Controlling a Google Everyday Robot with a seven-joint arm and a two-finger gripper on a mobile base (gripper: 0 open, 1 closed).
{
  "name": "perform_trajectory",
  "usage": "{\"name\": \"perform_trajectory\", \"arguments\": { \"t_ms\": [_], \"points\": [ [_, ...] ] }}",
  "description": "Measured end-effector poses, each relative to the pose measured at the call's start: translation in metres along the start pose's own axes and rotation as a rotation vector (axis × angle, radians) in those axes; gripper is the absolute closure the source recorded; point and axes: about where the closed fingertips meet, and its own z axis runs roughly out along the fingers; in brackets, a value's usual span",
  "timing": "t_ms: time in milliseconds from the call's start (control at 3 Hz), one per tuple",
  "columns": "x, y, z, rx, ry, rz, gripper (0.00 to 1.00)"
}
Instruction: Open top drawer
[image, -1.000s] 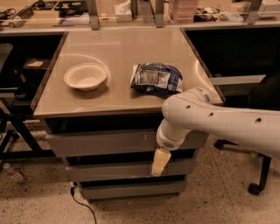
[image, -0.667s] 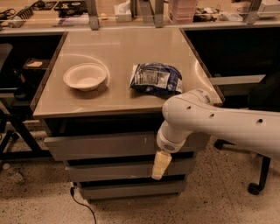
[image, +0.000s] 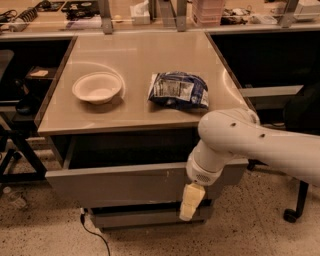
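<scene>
**Top drawer sliding out, gripper hanging at its front**

The top drawer (image: 125, 185) is sitting part-way out from under the table (image: 135, 60), its grey front standing clear of the frame and a dark gap showing above and behind it. The gripper (image: 191, 201) is hanging down over the right part of that front, its pale tip reaching past the bottom edge. With no handle to take, it is probably hooking onto the front somewhere to pull, though the contact itself is not showing. How far open the gripper is, and whether it is holding anything, I cannot tell. The arm (image: 250, 140) is reaching in from the right and bending down at the table's corner, which is keeping it off the bowl (image: 97, 88) and the bag (image: 178, 90) lying apart on top. The lower drawer (image: 145, 216) is staying in beneath.

Against the frames of a second ago, the drawer front is standing further out and the gap under the table is looking deeper. The gripper is travelling with it, at the same spot on the front. The bowl and bag are lying as before.
</scene>
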Motion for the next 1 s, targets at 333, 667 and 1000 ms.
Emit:
{"name": "perform_trajectory", "arguments": {
  "t_ms": [333,667,1000],
  "points": [
    [0.012,0.032,-0.012,-0.073,-0.045,0.021,0.0],
    [0.021,0.058,-0.022,-0.124,-0.069,0.031,0.0],
    [0.027,0.077,-0.03,-0.153,-0.085,0.035,0.0]
  ]
}}
